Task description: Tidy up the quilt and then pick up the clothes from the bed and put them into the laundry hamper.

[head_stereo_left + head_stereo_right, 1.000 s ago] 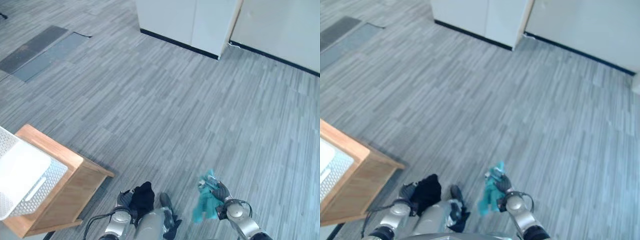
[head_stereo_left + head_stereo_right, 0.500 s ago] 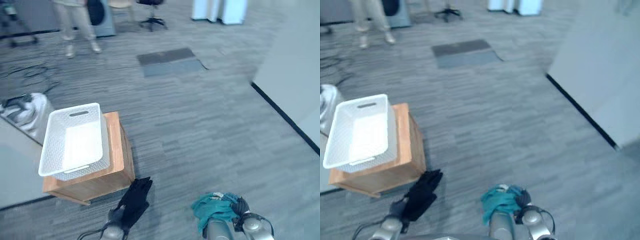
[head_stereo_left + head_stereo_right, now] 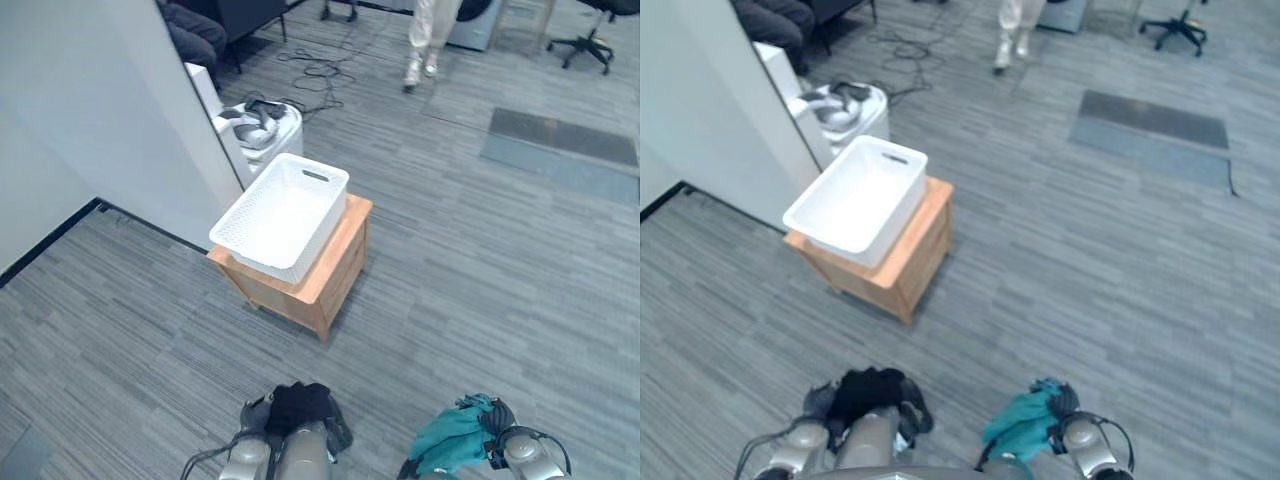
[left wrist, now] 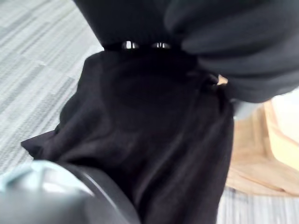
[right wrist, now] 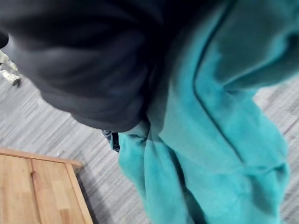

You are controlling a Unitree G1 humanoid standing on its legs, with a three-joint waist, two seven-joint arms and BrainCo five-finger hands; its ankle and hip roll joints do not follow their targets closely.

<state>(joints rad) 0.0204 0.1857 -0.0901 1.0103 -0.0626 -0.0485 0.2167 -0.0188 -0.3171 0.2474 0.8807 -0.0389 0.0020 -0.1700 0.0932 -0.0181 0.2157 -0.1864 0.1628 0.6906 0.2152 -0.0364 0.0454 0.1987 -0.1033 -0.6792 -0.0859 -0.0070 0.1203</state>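
Clothes in both robot hands: black garment [image 3: 298, 405] bunched in left robot hand [image 3: 256, 416], teal one [image 3: 450, 438] clutched by right robot hand [image 3: 497, 420]. Both carried low, clear of floor. Hamper [image 3: 281, 215] ahead on wood stand [image 3: 335, 275], empty, well apart; approach next.

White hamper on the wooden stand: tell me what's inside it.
The white hamper on the wooden stand looks empty; its near wall hides a strip of the floor inside.
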